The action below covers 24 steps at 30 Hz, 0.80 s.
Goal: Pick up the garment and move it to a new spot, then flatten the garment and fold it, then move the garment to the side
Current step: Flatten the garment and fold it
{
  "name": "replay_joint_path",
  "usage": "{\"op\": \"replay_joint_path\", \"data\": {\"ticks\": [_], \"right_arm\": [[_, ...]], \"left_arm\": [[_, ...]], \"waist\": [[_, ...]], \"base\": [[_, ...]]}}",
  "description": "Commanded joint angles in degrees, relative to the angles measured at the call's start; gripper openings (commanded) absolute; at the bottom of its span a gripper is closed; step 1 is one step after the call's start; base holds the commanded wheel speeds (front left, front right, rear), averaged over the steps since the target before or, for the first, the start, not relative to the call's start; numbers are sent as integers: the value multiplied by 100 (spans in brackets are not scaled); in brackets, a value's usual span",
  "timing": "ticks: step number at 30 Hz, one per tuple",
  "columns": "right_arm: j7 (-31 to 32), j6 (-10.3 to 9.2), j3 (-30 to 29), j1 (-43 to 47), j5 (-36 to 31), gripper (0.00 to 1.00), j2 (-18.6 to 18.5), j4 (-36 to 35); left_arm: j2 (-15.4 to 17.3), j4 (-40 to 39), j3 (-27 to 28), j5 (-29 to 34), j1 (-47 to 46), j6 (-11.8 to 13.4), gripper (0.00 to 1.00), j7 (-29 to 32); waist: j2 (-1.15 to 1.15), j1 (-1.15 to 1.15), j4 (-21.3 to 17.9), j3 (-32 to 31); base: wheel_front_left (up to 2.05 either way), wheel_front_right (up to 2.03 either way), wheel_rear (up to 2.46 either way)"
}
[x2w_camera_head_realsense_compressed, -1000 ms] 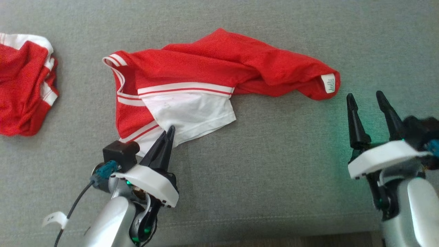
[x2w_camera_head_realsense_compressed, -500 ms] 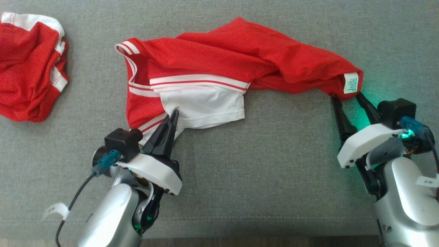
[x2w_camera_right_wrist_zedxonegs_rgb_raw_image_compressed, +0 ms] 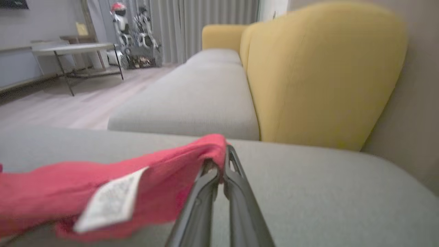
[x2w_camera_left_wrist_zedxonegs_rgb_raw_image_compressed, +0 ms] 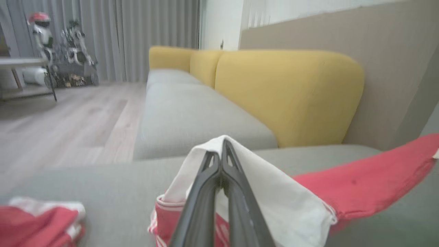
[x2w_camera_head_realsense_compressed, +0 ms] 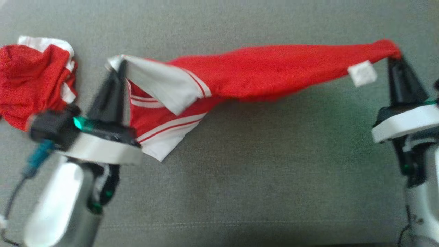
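Head pic is blurry all over. The tag [x2w_camera_head_realsense_compressed: 362,73], just left of the right claw [x2w_camera_head_realsense_compressed: 394,60], is a white smudge. Its words can't be read, & they're too fuzzy in the right wrist pic too. The bit of cloth [x2w_camera_head_realsense_compressed: 274,73] each claw pinches is hidden betw. the fingers [x2w_camera_right_wrist_zedxonegs_rgb_raw_image_compressed: 205,206]. The other red pile [x2w_camera_head_realsense_compressed: 31,79], left of the left claw [x2w_camera_head_realsense_compressed: 120,66], is cut off by the pic edge. The left arm [x2w_camera_head_realsense_compressed: 58,206] & right arm [x2w_camera_head_realsense_compressed: 423,192] run off the bottom. Far past the left claw tips, the small shapes [x2w_camera_left_wrist_zedxonegs_rgb_raw_image_compressed: 41,27] by the curtain [x2w_camera_left_wrist_zedxonegs_rgb_raw_image_compressed: 137,34] are blurry but look like robots.
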Motion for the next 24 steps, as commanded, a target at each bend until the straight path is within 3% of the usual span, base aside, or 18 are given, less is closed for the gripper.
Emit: {"op": "replay_joint_path", "data": {"ticks": [1,12,20,24], "right_arm": [[71,43,-28,-102,36,0,-149,-511],[898,43,-564,-143,-40,0,-460,-2680],[1320,43,-751,-260,72,0,-535,-3093],[1331,43,-762,-769,327,0,-532,-2656]], "left_arm": [[276,-486,404,32,-390,82,0,42],[927,-1997,857,93,-1481,124,0,976],[960,-2088,822,37,-2132,116,0,1458],[890,-1356,660,-29,-2899,-81,0,1623]], "waist": [[0,0,-15,-206],[0,0,-23,-774],[0,0,-37,-831],[0,0,-82,-667]], "base": [[0,0,0],[0,0,0],[0,0,0],[0,0,0]]}}
